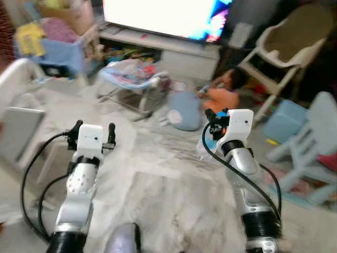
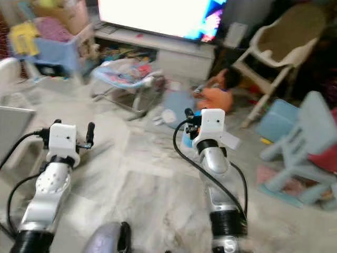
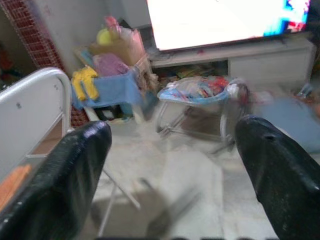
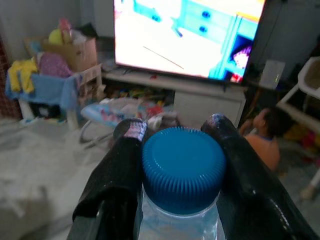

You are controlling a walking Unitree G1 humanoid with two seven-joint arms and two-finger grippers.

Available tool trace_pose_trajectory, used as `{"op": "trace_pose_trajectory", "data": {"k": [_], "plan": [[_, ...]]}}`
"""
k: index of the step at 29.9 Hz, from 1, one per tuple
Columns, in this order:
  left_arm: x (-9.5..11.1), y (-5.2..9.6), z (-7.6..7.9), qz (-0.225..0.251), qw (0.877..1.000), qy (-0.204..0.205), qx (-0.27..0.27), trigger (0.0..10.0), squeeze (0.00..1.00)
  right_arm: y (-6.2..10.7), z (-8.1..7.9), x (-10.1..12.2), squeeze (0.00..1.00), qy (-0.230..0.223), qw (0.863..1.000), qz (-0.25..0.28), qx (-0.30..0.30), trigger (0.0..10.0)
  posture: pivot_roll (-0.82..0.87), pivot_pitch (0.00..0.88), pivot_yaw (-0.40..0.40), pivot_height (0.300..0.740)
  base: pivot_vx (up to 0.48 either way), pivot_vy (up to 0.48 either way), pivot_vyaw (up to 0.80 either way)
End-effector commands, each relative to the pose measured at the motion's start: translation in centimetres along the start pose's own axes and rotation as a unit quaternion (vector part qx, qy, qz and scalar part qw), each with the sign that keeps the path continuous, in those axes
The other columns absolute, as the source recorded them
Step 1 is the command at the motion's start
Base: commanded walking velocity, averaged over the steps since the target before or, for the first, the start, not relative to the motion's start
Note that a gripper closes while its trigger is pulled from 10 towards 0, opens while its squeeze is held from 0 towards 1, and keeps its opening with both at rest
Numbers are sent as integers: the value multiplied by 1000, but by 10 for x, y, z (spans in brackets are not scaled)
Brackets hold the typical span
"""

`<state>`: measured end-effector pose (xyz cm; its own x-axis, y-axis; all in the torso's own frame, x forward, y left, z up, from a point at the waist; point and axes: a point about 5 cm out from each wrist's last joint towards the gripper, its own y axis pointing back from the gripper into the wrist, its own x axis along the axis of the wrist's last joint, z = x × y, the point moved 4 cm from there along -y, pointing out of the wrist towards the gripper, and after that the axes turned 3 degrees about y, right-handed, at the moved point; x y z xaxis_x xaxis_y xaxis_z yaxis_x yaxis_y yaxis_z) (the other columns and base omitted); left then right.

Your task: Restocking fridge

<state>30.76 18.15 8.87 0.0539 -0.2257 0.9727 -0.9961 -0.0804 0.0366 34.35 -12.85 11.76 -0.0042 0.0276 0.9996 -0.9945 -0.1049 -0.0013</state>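
At far left of the head views, a white frame (image 1: 13, 71) and a blue bin piled with clothes (image 1: 58, 47) border a pale marble floor (image 1: 168, 200); the whole scene is blurred, which suggests the robot is walking, not yet at any fridge. The left gripper (image 1: 93, 136) is raised at chest height over the floor, its two black fingers (image 3: 70, 175) spread wide with nothing between them, as the left wrist view confirms; it appears free for opening a door later. Beyond it stands a baby bouncer (image 1: 131, 79), and behind that a low white TV stand (image 1: 179, 55) carrying a bright television (image 1: 168, 16). Right of centre, a person (image 1: 224, 95) sits on the floor near a blue cushion (image 1: 184, 110). The right gripper (image 2: 192, 124) is held forward at similar height, and the right wrist view shows its fingers (image 4: 117, 175) pinching a clear bottle just below its blue cap (image 4: 182, 167), one finger on each side of the neck. A grip under the cap probably keeps the bottle (image 4: 177, 222) hanging upright in transit. At far right are a white high chair (image 1: 284, 47) and a pale blue child's chair (image 1: 316, 142). The carry is judged an early stage of restocking.
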Motion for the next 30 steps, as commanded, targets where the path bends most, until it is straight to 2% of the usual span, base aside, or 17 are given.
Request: {"op": "trace_pose_trajectory", "data": {"k": [1,14,19,21,25,26,30], "plan": [[7,-3,0,9,1000,-5,0,10000,0,-4,2,11,0,1,1000,17,-6,10000,102,0,-96,740,0,465,0],[13,-5,-2,23,1000,-13,7,10000,0,-7,-8,18,0,2,999,33,11,10000,113,0,-82,740,0,466,0],[11,-2,4,26,999,-27,-9,10000,0,-5,-5,12,0,-2,1000,27,-2,10000,127,0,-67,740,0,286,0],[11,0,13,28,998,-39,-34,10000,0,-4,6,5,0,5,999,20,-27,10000,125,0,-43,740,0,0,0],[12,0,17,32,998,-36,-47,10000,0,0,15,0,0,14,999,17,-45,10000,110,0,-11,740,0,0,0],[11,0,22,34,997,-36,-60,10000,0,5,25,-4,0,18,998,14,-64,10000,99,0,5,740,0,0,0],[13,-5,29,38,995,-33,-83,10000,0,14,39,-7,0,36,995,14,-91,10000,64,0,38,740,0,0,0]]}}
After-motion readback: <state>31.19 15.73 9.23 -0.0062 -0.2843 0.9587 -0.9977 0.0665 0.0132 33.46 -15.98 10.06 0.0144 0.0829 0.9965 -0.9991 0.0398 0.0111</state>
